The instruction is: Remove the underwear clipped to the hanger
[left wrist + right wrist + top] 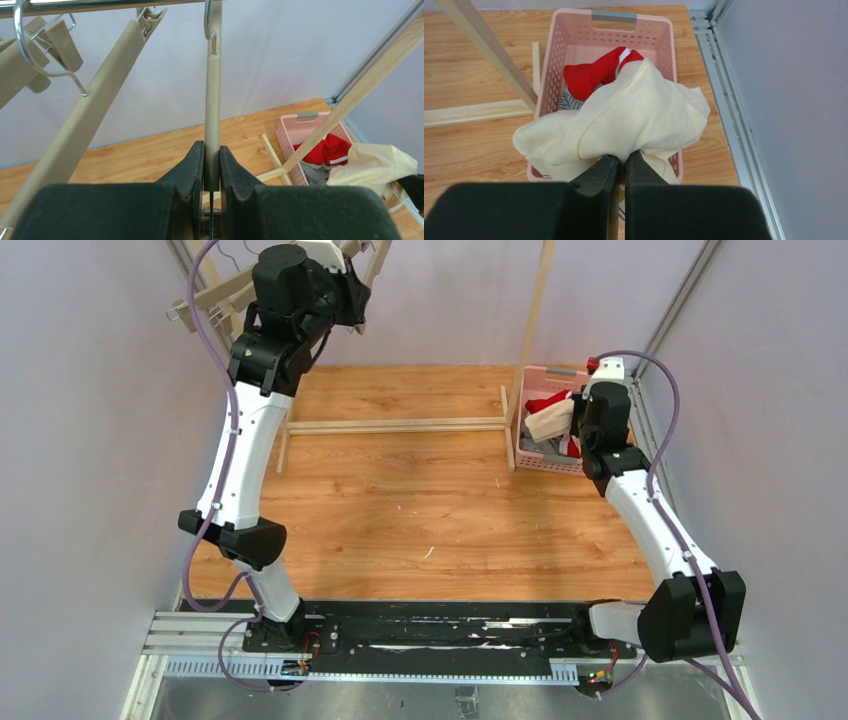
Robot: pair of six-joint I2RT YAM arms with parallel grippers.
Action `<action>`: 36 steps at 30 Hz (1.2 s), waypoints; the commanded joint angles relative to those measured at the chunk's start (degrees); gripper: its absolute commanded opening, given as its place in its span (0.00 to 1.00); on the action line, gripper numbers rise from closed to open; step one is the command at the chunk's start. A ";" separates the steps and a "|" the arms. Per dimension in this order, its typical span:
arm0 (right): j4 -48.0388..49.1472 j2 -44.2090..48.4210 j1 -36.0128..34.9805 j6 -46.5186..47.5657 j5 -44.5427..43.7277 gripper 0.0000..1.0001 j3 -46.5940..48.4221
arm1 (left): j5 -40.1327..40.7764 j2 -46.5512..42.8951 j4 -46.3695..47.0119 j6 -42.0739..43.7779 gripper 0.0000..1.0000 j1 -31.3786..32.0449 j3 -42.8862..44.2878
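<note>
Up at the rail, my left gripper (pixel 212 150) is shut on the end of a beige hanger (pixel 213 110) that hangs from a metal hook; no cloth is clipped to it. My right gripper (pixel 622 161) is shut on the cream underwear (pixel 624 120), holding it over the pink basket (pixel 574 35). The red underwear (pixel 594 72) and a bit of the grey striped underwear (pixel 569 101) lie inside the basket. From above, the right gripper (pixel 590 425) hovers at the basket (pixel 545 372) with the cream underwear (pixel 548 422); the left gripper (pixel 345 290) is high at the back left.
A second beige hanger (pixel 85 120) and clip hangers (pixel 55 42) hang from the metal rail (pixel 100 5) to the left. The wooden rack's slanted post (pixel 350 102) and floor bars (pixel 400 426) stand beside the basket. A metal frame rail (pixel 724 100) borders the right wall.
</note>
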State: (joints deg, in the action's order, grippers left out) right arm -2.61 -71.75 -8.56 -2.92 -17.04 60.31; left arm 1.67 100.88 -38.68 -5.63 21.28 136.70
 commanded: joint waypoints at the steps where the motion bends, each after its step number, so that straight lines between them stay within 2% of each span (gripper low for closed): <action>1: 4.21 1.00 0.74 -0.60 3.68 0.01 1.25 | 0.73 0.62 4.07 -0.73 0.00 -1.54 0.50; 21: 5.25 1.53 0.82 -0.07 3.93 0.01 -2.04 | 3.03 3.72 4.22 -1.19 0.00 -2.55 -0.94; 24: 5.09 0.64 1.23 0.11 3.47 0.01 -1.63 | 2.99 1.91 5.40 -1.42 0.08 -2.56 -3.14; 30: 6.39 -3.11 2.89 -0.68 5.14 0.01 -0.65 | 3.36 -1.47 6.95 -0.94 0.10 -2.53 -6.04; 36: 6.33 -10.32 4.76 -0.18 9.12 0.01 4.46 | 1.69 -3.41 8.35 -2.11 0.31 -2.52 -8.23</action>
State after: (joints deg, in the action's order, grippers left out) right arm 1.91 -78.72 -5.45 -3.16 -10.85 60.45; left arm 4.19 100.60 -33.26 -6.81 19.18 129.91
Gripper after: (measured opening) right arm 0.028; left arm 0.271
